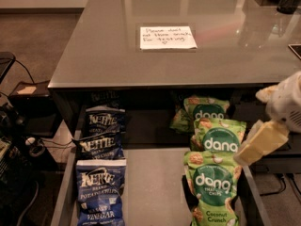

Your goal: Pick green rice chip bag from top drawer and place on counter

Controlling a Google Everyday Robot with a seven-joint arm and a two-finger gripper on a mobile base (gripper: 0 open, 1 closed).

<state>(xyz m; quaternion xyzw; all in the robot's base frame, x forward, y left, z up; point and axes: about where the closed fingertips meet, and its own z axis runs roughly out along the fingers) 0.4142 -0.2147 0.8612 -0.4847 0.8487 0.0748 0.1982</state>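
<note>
Approach step, no grasp yet.
Kettle bags [100,182] at 8 o'clock in top drawer [151,187]; front green rice chip bag [214,185] at 5 o'clock, untouched; gripper [256,126] at 3 o'clock, near it, fingers spread, empty. Next: descend, clamp bag, lift to counter [94,55] at 12.

Front green rice chip bag [214,187], top drawer [155,187]: "dang", "Coconut Crunch". Two green bags [221,138] behind it: "dang". Blue bags [101,187], left row: "KETTLE"; nearest also "POTATO CHIPS", "VINEGAR". Note [167,37] on counter [103,55]: handwritten, "for testing" legible, rest unclear. Hand [256,147] at right edge, beside the green row.
</note>
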